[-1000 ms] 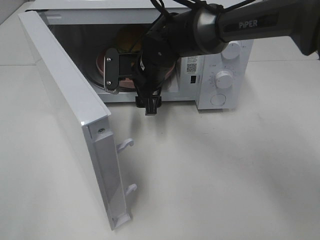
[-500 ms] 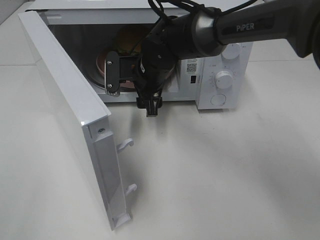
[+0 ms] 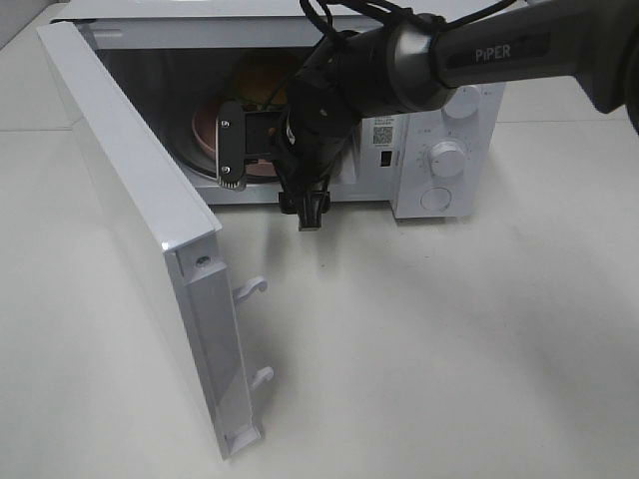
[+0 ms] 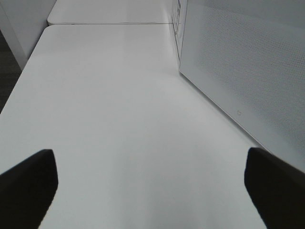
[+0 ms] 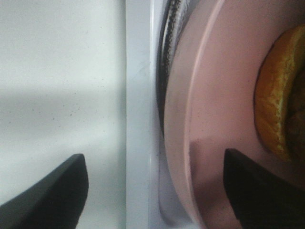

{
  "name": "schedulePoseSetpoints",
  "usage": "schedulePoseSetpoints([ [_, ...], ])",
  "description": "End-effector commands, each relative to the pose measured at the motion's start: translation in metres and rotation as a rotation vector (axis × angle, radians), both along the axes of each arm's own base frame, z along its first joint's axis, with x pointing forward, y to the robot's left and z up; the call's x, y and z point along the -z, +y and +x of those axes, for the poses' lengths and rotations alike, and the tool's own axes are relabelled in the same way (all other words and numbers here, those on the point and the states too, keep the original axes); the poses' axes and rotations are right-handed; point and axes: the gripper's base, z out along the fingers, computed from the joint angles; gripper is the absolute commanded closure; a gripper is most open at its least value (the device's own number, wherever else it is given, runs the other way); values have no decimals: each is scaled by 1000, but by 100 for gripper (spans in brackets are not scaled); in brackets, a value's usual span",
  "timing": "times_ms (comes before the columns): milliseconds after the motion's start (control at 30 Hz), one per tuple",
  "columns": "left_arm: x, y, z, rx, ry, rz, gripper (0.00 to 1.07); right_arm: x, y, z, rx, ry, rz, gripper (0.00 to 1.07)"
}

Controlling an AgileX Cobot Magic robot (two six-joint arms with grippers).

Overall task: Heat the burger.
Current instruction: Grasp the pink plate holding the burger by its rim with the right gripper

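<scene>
The burger (image 5: 276,95) sits on one pink plate (image 5: 224,95) inside the microwave (image 3: 439,120), whose door (image 3: 130,200) is swung open. The right gripper (image 5: 155,191), on an arm (image 3: 539,45) marked "PiPER", blocks the microwave's mouth with its jaws apart, gripping nothing. The left gripper (image 4: 152,186) is beside the door, jaws spread. The microwave has two dials (image 3: 447,158).

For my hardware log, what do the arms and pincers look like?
The right arm is dark grey with white PiPER lettering and black cables. The right pincer has black fingers and a silver plate. The left pincer also has black fingers.
</scene>
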Motion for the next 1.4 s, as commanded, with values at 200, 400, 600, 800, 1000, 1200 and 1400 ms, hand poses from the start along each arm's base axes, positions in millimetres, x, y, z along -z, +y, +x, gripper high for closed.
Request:
schedulePoseSetpoints([
  [200, 0, 0, -3, -3, -17, -3, 6, 0, -5, 7, 0, -23, 2, 28],
  [400, 0, 0, -3, -3, -17, -3, 6, -1, -10, 11, 3, -34, -6, 28],
  [600, 0, 0, -3, -3, -17, -3, 6, 2, -8, 12, -15, -47, 0, 29],
  [800, 0, 0, -3, -3, -17, -3, 6, 9, -7, 13, -20, -39, -4, 29],
  [1000, 0, 1, -3, -7, -18, 2, 6, 11, -5, 15, -21, -44, 1, 32],
  [1200, 0, 2, -3, -17, -20, 15, 6, 12, -5, 15, -15, -36, -10, 49],
  [1400, 0, 2, -3, -21, -20, 21, 6, 11, -5, 14, -13, -33, -6, 75],
])
